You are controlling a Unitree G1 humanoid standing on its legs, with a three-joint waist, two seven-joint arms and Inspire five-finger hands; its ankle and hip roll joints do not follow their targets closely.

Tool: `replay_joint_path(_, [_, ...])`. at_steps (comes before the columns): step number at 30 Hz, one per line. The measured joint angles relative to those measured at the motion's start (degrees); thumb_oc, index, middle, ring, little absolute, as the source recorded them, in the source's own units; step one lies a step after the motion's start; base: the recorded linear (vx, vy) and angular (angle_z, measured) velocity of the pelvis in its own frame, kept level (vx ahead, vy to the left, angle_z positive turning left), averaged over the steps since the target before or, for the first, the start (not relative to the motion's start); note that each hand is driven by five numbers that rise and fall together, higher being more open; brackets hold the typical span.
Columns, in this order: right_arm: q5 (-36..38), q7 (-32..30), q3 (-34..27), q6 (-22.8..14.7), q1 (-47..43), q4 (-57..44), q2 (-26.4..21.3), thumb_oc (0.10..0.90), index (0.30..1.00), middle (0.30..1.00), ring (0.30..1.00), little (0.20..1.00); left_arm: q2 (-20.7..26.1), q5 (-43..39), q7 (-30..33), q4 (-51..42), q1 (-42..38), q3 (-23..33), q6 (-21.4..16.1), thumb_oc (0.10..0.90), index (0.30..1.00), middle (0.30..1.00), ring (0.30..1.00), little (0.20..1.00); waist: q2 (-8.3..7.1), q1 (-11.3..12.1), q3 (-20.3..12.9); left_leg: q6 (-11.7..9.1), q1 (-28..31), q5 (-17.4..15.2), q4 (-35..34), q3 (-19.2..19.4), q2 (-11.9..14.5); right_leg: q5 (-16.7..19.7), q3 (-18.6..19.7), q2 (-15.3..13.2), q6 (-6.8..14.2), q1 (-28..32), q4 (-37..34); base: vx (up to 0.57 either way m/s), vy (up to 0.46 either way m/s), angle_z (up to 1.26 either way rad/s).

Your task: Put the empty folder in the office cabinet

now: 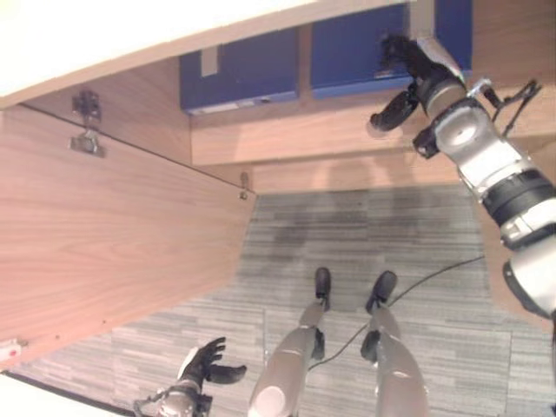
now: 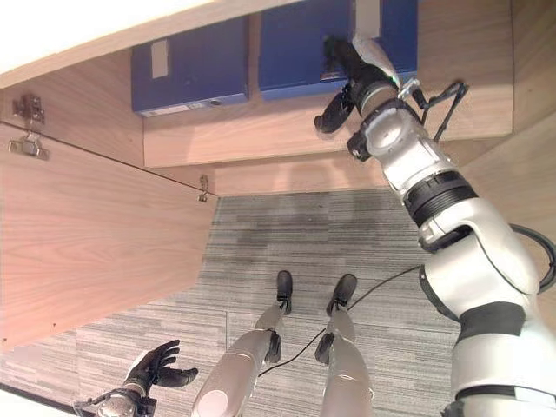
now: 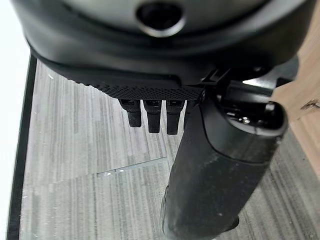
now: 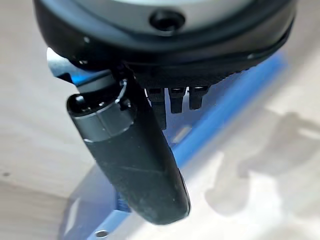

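A: Where's the flat blue folder (image 2: 308,48)?
B: Top centre, on the wooden cabinet shelf (image 2: 287,130); right hand (image 2: 347,65) reaches toward it, fingers straight.
A: Left hand (image 1: 204,365)?
B: Bottom left, fingers relaxed, empty.

Two folders are deep blue: the one at ten o'clock (image 1: 239,71) has a pale grey label strip on its spine, and the one at one o'clock (image 1: 360,48) carries a similar grey strip. The cabinet shelf (image 1: 287,135) and open cabinet door (image 1: 113,234) are light wood-grain, warm tan with fine streaks. The door hinge (image 1: 87,122) is silver metal. The floor carpet (image 1: 347,226) is grey in striped tiles. The right robot hand (image 1: 408,65) and left robot hand (image 1: 204,365) are black.
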Motion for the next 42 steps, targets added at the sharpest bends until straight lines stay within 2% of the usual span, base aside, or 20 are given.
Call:
replay_joint_path(4, [0.3, 0.0, -0.2, 0.5, -1.5, 4.7, 2.9, 0.8, 0.9, 0.9, 0.9, 0.9, -0.1, 0.0, 0.3, 2.4, -0.5, -0.2, 0.1, 0.8, 0.9, 0.9, 0.9, 0.9, -1.26, -0.1, 0.9, 0.0, 0.1, 0.0, 0.0, -0.3, -0.2, 0.0, -0.3, -0.2, 0.0, 0.3, 0.0, 0.0, -0.005, 0.07])
replay_joint_path(6, [0.3, -0.2, -0.4, 0.8, -1.5, 7.9, 4.8, 0.8, 0.9, 0.9, 0.9, 0.9, -0.1, -0.1, 0.4, 4.3, -1.3, 0.0, 0.3, 0.8, 0.9, 0.9, 0.9, 0.9, -1.4, -0.1, 0.9, 0.0, 0.2, 0.0, 0.0, -0.7, -0.3, 0.0, -0.5, -0.3, 0.0, 0.6, 0.0, -0.01, -0.001, 0.05])
replay_joint_path(15, [-0.5, 1.2, 0.0, 1.7, 0.7, 7.6, 6.3, 0.8, 0.9, 0.9, 0.9, 0.9, -0.2, 0.0, 1.3, 4.8, -2.9, 0.0, 0.2, 0.8, 0.9, 0.9, 0.9, 0.9, -1.92, -0.7, 0.9, -0.1, 1.9, -0.1, 0.0, -0.7, -0.3, 0.1, -0.3, -0.2, 0.3, 2.4, -0.6, 0.0, 0.016, 0.0])
replay_joint_path(20, [-11.2, 1.2, 2.1, 2.4, 3.1, 2.1, 4.5, 0.8, 0.9, 0.9, 0.9, 0.9, -1.6, 2.0, 2.5, 8.1, -5.1, 0.7, 0.2, 0.8, 0.9, 0.9, 0.9, 0.9, -2.53, -1.9, 0.7, -0.1, 3.6, -0.2, 0.0, -0.7, -0.5, 0.2, -0.3, -0.4, 0.3, 4.3, -0.9, 0.0, 0.057, 0.01])
replay_joint_path(22, [-16.3, 0.4, 2.0, 2.2, 3.5, -0.9, 2.2, 0.8, 0.9, 0.9, 0.9, 0.9, -1.7, 2.8, 2.8, 8.5, -6.8, 0.8, 0.2, 0.8, 0.9, 0.9, 0.9, 0.9, -2.56, -2.1, 0.6, -0.2, 5.1, -0.4, 0.0, -0.6, -0.8, 0.2, -0.3, -0.7, 0.4, 5.7, -0.9, 0.0, 0.095, -0.01])
replay_joint_path(24, [-18.4, -0.2, 2.0, 2.1, 3.6, -3.9, 0.0, 0.8, 0.9, 0.9, 0.9, 0.9, -2.0, 4.4, 2.9, 9.3, -7.8, 1.5, 0.2, 0.8, 0.9, 0.9, 0.9, 0.9, -2.55, -2.1, 0.6, -0.3, 5.6, -0.5, 0.0, -0.6, -1.0, 0.3, -0.3, -0.9, 0.5, 6.1, -0.9, 0.0, 0.087, 0.0])
replay_joint_path(26, [-21.1, -2.1, 1.6, 1.5, 3.7, -5.6, -1.5, 0.8, 0.9, 0.9, 0.9, 0.9, -2.3, 4.9, 3.0, 11.1, -8.9, 2.8, 0.2, 0.8, 0.9, 0.9, 0.9, 0.9, -2.53, -2.2, 0.6, -0.2, 6.6, -0.5, 0.0, -0.5, -1.2, 0.3, -0.2, -1.1, 0.6, 7.1, -0.9, 0.0, 0.068, 0.0])
replay_joint_path(27, [-23.6, -3.9, 1.0, 1.2, 4.7, -9.0, -3.8, 0.8, 0.9, 0.9, 0.9, 0.9, -2.4, 6.4, 4.0, 11.5, -9.0, 3.7, 0.2, 0.8, 0.9, 0.9, 0.9, 0.9, -2.51, -2.2, 0.6, -0.2, 7.5, -0.6, 0.0, -0.5, -1.4, 0.3, -0.2, -1.3, 0.6, 8.1, -0.9, 0.01, 0.038, 0.02])
replay_joint_path(29, [-25.3, -6.1, -0.8, 0.6, 5.4, -10.6, -4.4, 0.8, 0.9, 0.9, 0.9, 0.9, -2.4, 7.2, 4.2, 12.8, -9.1, 4.4, 0.2, 0.8, 0.9, 0.9, 0.9, 0.9, -2.4, -2.2, 0.5, -0.1, 8.7, -0.8, 0.0, -0.3, -1.6, 0.3, -0.1, -1.5, 0.6, 9.2, -1.0, 0.01, 0.069, 0.0])
replay_joint_path(31, [-28.0, -8.6, -3.4, 0.5, 8.2, -14.4, -6.6, 0.8, 0.9, 0.9, 0.9, 0.9, -3.6, 9.5, 5.2, 15.0, -9.0, 5.7, 0.3, 0.8, 0.9, 0.9, 0.9, 0.9, -1.71, -2.1, 0.0, 0.1, 10.9, -1.2, 0.0, -0.2, -2.1, 0.3, -0.2, -2.0, 0.7, 11.6, -1.2, -0.08, 0.094, 0.02])
replay_joint_path(35, [-31.0, -11.5, -6.2, -0.5, 13.4, -17.5, -7.5, 0.8, 0.9, 0.9, 0.9, 0.9, -5.5, 11.3, 6.2, 16.9, -8.4, 6.2, 0.5, 0.8, 0.9, 0.9, 0.9, 0.9, -1.05, -2.2, -0.7, 0.2, 13.2, -1.8, 0.0, -0.2, -2.7, 0.2, -0.4, -2.7, 1.2, 14.0, -1.2, -0.05, 0.063, 0.06])
replay_joint_path(36, [-31.4, -11.8, -10.6, -0.9, 19.3, -19.7, -7.1, 0.8, 0.9, 0.9, 0.9, 0.9, -6.9, 11.7, 6.4, 17.1, -8.2, 7.0, 0.8, 0.8, 0.9, 0.9, 0.9, 0.9, -0.77, -2.2, -1.4, 0.0, 14.5, -2.1, 0.0, -0.3, -2.9, 0.1, -0.6, -2.9, 1.4, 15.6, -1.4, -0.04, 0.049, 0.12])
replay_joint_path(37, [-31.4, -12.1, -12.0, -1.3, 22.5, -19.7, -6.0, 0.8, 0.9, 0.9, 0.9, 0.9, -7.4, 11.8, 6.4, 17.1, -7.5, 7.1, 1.1, 0.8, 0.9, 0.9, 0.9, 0.9, -0.92, -2.3, -2.3, 0.4, 15.0, -2.6, 0.0, -0.8, -3.0, 0.1, -0.6, -2.9, 1.5, 16.2, -1.6, -0.03, 0.047, 0.1])
replay_joint_path(42, [-30.3, -10.5, -14.0, -1.5, 39.2, -19.3, 0.9, 0.8, 0.9, 0.9, 0.9, 0.9, -9.5, 13.4, 6.4, 18.1, -3.9, 7.0, 1.7, 0.8, 0.9, 0.9, 0.9, 0.9, -2.43, -4.0, -5.7, 1.0, 18.1, -3.8, 0.0, -0.3, -3.4, 0.1, -0.4, -3.1, 2.5, 19.6, -2.8, -0.04, 0.066, -0.04])
